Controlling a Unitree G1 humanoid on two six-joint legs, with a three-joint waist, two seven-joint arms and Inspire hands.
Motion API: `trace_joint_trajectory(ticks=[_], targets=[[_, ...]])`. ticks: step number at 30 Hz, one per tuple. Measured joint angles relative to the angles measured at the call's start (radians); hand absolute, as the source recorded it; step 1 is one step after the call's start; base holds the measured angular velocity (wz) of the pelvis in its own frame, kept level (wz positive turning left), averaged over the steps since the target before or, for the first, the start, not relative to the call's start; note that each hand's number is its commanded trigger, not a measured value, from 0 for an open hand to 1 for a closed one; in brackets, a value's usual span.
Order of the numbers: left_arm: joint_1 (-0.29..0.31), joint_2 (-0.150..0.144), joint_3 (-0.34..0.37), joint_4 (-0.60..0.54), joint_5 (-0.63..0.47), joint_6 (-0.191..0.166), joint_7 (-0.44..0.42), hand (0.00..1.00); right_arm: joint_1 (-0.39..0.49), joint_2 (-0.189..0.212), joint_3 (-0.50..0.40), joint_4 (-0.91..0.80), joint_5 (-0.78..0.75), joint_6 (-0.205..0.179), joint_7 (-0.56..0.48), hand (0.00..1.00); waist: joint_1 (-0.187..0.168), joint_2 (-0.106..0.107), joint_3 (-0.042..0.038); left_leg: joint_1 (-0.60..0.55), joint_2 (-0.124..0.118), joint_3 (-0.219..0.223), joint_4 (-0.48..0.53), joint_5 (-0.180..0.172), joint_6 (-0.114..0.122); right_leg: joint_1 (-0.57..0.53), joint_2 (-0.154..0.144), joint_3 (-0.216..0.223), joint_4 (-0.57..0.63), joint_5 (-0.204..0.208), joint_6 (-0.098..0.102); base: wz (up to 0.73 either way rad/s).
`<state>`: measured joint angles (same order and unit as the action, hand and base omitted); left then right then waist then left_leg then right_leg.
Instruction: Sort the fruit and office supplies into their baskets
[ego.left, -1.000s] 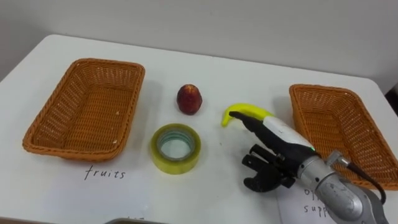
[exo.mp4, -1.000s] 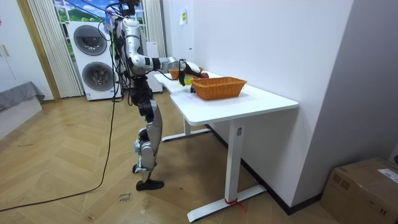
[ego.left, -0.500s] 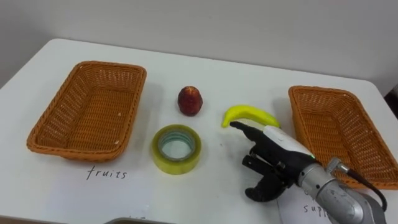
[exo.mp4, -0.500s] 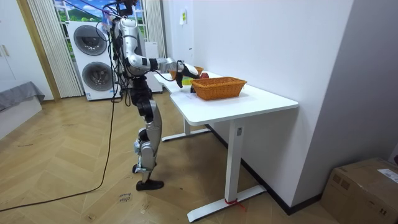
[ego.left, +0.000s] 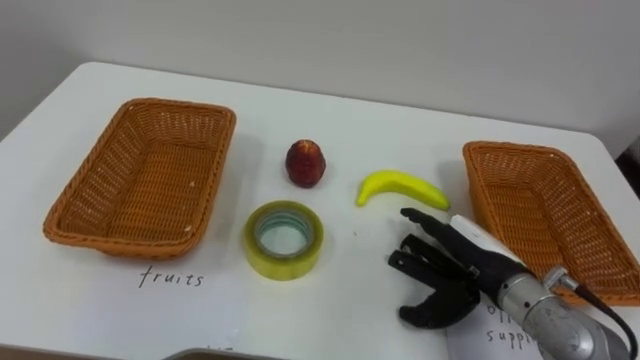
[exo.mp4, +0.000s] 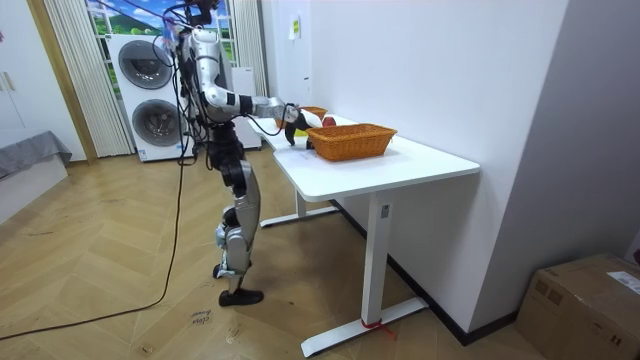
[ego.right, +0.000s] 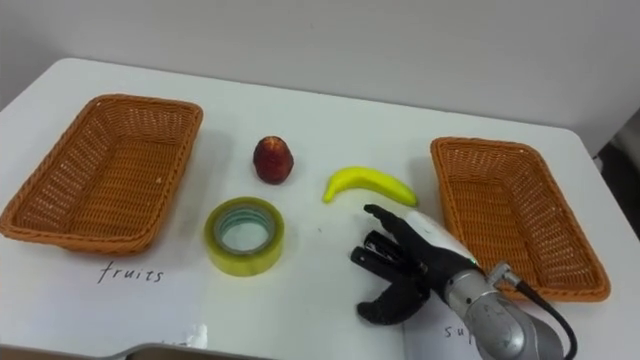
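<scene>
banana (ego.left: 402, 186) lies on table (ego.left: 380, 110), between red fruit (ego.left: 306, 162) and right basket (ego.left: 520, 200), untouched. right hand (ego.left: 452, 275) near it, apart, fingers spread, empty.
risks:
- fingertip nudge could spin curved banana away
- nearest basket probably wrong one for fruit
- carry to left basket (ego.left: 140, 175) passes red fruit and tape roll (ego.left: 283, 238); could knock either

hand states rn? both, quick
Left hand: cannot be told.
Right hand: open, holding nothing, on the near side of the banana.
</scene>
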<state>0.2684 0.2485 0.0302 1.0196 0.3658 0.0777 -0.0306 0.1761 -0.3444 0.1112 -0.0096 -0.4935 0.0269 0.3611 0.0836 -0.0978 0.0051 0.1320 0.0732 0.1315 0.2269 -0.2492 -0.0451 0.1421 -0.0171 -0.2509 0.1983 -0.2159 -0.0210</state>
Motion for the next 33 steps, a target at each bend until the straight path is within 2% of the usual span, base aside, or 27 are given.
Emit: trace_joint_trajectory(ticks=[4, 17, 23, 25, 29, 33], targets=[[0.0, 0.0, 0.0, 0.0, 0.0, 0.007, 0.002, 0.0, 0.0, 0.0, 0.0, 0.0, 0.005, 0.015, 0.001, 0.0, -0.001, 0.0, -0.0004, -0.001, 0.0, 0.001, 0.001, 0.0, 0.0, -0.003, 0.001, 0.002, -0.011, 0.001, 0.002, 0.0], [-0.001, 0.0, 0.0, -0.039, 0.0, 0.028, 0.001, 0.0, 0.0, 0.0, -0.005, -0.001, 0.018, 0.031, 0.014, 0.0, -0.005, 0.004, -0.0034, 0.001, 0.0, 0.005, 0.002, 0.0, 0.0, 0.01, 0.002, 0.0, -0.012, 0.004, 0.002, 0.0], [0.002, -0.001, 0.0, -0.041, 0.0, 0.029, 0.002, 0.0, 0.0, 0.0, -0.012, -0.001, 0.021, 0.044, 0.043, 0.0, -0.005, 0.01, -0.0066, -0.002, -0.001, 0.003, 0.005, 0.0, 0.0, 0.01, 0.001, -0.004, -0.012, 0.003, 0.002, 0.02], [0.008, -0.001, -0.001, -0.046, 0.0, 0.039, 0.001, 0.0, 0.0, 0.0, -0.014, -0.004, 0.021, 0.06, 0.067, 0.0, -0.005, 0.01, -0.0072, -0.003, -0.001, 0.002, 0.009, 0.0, 0.0, 0.005, 0.0, -0.007, -0.011, 0.003, 0.002, 0.0], [0.018, -0.001, -0.001, -0.063, 0.0, 0.048, 0.001, 0.0, 0.0, 0.0, -0.018, -0.005, 0.02, 0.065, 0.081, 0.0, -0.002, 0.009, -0.0092, -0.008, 0.0, 0.001, 0.011, 0.0, 0.0, 0.003, -0.001, -0.012, -0.011, 0.003, 0.002, 0.03], [0.029, -0.001, -0.001, -0.081, 0.0, 0.049, 0.001, 0.0, 0.0, 0.0, -0.018, -0.006, 0.02, 0.077, 0.094, 0.0, 0.001, 0.009, -0.0142, -0.008, 0.0, 0.001, 0.012, 0.0, 0.0, 0.003, -0.001, -0.013, -0.011, 0.003, 0.002, 0.0]])
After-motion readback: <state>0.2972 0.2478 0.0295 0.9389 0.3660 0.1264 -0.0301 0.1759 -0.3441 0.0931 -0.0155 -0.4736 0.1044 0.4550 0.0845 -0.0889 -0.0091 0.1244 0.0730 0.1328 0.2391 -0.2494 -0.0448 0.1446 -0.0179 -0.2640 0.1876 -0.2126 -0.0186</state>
